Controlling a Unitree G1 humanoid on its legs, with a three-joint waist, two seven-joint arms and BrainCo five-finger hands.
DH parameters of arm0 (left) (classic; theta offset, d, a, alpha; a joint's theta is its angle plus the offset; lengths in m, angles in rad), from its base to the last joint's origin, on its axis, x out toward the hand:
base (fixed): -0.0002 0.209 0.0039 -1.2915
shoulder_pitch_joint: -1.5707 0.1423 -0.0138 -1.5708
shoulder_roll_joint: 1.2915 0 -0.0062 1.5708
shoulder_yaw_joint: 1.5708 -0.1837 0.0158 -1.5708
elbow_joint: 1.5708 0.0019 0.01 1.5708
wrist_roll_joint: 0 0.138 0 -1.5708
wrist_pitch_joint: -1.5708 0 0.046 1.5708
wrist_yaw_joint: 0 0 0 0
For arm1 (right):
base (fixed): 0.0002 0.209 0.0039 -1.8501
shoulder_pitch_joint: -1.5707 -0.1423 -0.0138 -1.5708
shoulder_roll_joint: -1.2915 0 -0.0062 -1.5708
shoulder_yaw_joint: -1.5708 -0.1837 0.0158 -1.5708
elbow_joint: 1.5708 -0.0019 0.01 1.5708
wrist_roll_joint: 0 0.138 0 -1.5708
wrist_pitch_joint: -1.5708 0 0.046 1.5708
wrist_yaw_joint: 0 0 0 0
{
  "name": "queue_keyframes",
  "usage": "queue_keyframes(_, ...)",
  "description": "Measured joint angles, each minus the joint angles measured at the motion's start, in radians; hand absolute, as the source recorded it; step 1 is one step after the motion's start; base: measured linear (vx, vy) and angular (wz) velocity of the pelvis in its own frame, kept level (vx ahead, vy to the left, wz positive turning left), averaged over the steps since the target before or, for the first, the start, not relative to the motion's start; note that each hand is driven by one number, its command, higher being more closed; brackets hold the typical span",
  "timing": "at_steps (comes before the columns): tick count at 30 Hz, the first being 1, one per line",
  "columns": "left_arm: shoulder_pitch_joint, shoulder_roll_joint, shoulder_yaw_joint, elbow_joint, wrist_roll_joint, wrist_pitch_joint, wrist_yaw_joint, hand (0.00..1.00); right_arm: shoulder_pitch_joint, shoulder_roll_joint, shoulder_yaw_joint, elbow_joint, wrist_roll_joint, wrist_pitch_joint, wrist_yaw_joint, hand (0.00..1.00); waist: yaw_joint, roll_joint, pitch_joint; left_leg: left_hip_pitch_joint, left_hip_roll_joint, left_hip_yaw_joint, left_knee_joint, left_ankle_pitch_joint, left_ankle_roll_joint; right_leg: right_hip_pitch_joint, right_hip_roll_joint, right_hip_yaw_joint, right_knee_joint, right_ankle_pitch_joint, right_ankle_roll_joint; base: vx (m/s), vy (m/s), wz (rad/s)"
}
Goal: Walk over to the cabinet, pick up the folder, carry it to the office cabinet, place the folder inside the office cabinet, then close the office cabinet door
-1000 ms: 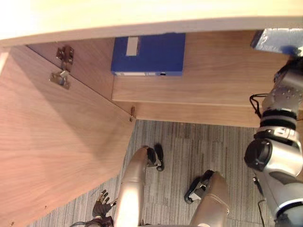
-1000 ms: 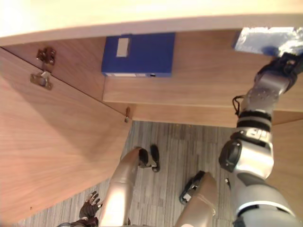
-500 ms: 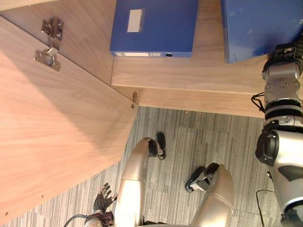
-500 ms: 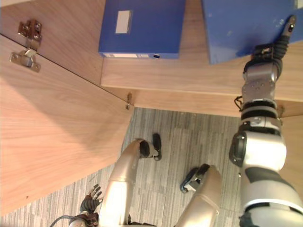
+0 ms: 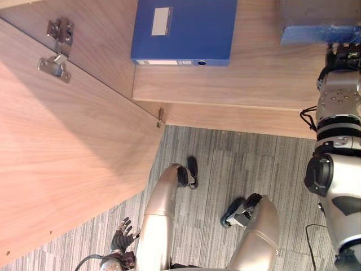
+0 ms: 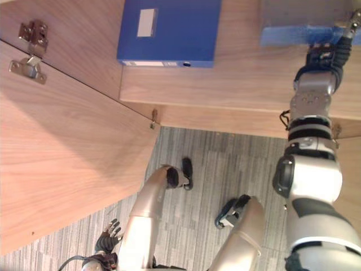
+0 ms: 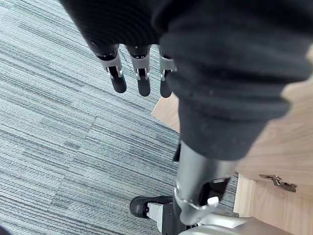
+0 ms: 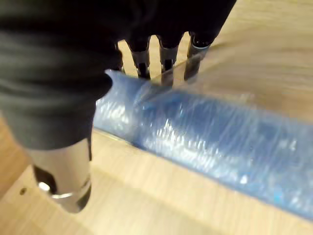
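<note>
Right robot hand point(image 8: 167, 61) released the blue folder point(image 6: 293, 35) on the cabinet shelf point(image 6: 225, 84), right side. We saw a second folder point(image 6: 169, 31) lying left, its white label point(image 6: 147, 22) unreadable. Left robot hand point(image 7: 142, 81) hung slack-fingered above the carpet point(image 7: 58, 147).

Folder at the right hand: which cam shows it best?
Right wrist view: the folder spans the picture from close, its blue edge at the right hand, above the wooden shelf. Both eye views catch a thin blue strip of it at the top right.
</note>
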Motion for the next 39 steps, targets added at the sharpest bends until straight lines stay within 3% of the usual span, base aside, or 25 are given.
queue_keyframes(1,0.0,0.001,0.0,0.0,0.0,-0.001,-0.001,0.0,-0.001,-0.005,0.033,0.001,-0.041,0.009,0.008,0.0,-0.002,0.0,0.003,0.0,0.001,0.0,0.0,0.001,-0.001,0.0,0.002,0.0,0.0,0.0,0.0,0.01,-0.065,-0.03)
queue_keyframes(6,0.0,0.008,-0.001,0.001,0.0,-0.004,-0.019,0.0,-0.004,-0.058,0.262,0.028,-0.285,0.135,0.132,0.0,-0.016,-0.002,0.013,0.0,0.006,-0.004,-0.018,0.014,-0.004,-0.001,0.006,-0.009,-0.013,0.007,-0.012,0.0,-0.072,-0.01)
queue_keyframes(7,0.0,0.009,-0.001,0.0,0.0,-0.005,-0.024,0.0,-0.012,-0.068,0.342,0.056,-0.375,0.171,0.178,0.0,-0.015,-0.004,0.015,0.0,0.01,-0.006,-0.028,0.021,-0.006,-0.001,0.011,-0.015,-0.022,0.011,-0.018,0.0,-0.096,-0.03)
queue_keyframes(15,0.0,0.025,0.004,0.002,0.001,-0.005,-0.042,0.0,-0.016,-0.123,0.581,0.034,-0.868,0.179,0.361,0.0,-0.016,-0.017,0.023,0.038,0.025,-0.008,-0.085,0.047,-0.027,0.024,0.04,-0.025,-0.07,0.032,-0.03,0.0,-0.093,-0.06)
queue_keyframes(18,0.0,0.036,0.011,0.001,0.04,-0.005,-0.086,0.0,0.007,-0.126,0.629,-0.028,-1.014,0.162,0.46,0.0,-0.022,-0.023,0.027,0.071,0.03,-0.001,-0.139,0.069,-0.032,0.044,0.057,-0.034,-0.119,0.056,-0.032,0.0,-0.084,-0.1)
queue_keyframes(23,-0.001,0.033,0.02,0.001,0.063,-0.004,-0.091,0.0,0.009,-0.116,0.674,-0.033,-1.115,0.137,0.527,0.0,-0.026,-0.036,0.028,0.116,0.033,0.016,-0.227,0.105,-0.034,0.067,0.077,-0.041,-0.199,0.098,-0.05,0.01,-0.057,-0.11)
queue_keyframes(29,0.0,0.033,0.048,0.005,0.083,0.01,-0.09,0.0,0.033,-0.02,0.673,0.023,-1.286,0.136,0.533,0.0,-0.034,-0.069,0.019,0.217,0.027,0.045,-0.369,0.155,-0.039,0.139,0.106,-0.048,-0.331,0.16,-0.053,0.03,-0.027,-0.11)
queue_keyframes(31,0.001,0.033,0.06,0.015,0.087,0.021,-0.09,0.0,0.058,0.018,0.662,0.044,-1.315,0.138,0.533,0.0,-0.041,-0.085,0.01,0.259,0.015,0.058,-0.435,0.179,-0.042,0.167,0.109,-0.05,-0.38,0.183,-0.051,0.02,-0.008,-0.06)
queue_keyframes(37,0.006,0.032,0.081,0.024,0.106,0.044,-0.081,0.0,0.127,0.105,0.628,0.066,-1.339,0.143,0.533,0.0,-0.058,-0.1,-0.005,0.363,-0.004,0.073,-0.601,0.246,-0.048,0.248,0.136,-0.07,-0.518,0.248,-0.05,0.02,0.0,-0.06)
queue_keyframes(39,0.019,0.031,0.094,0.025,0.109,0.046,-0.081,0.0,0.166,0.169,0.616,0.097,-1.34,0.155,0.533,0.0,-0.062,-0.106,-0.02,0.423,-0.01,0.084,-0.67,0.271,-0.056,0.294,0.15,-0.072,-0.578,0.272,-0.049,0.05,-0.015,-0.15)
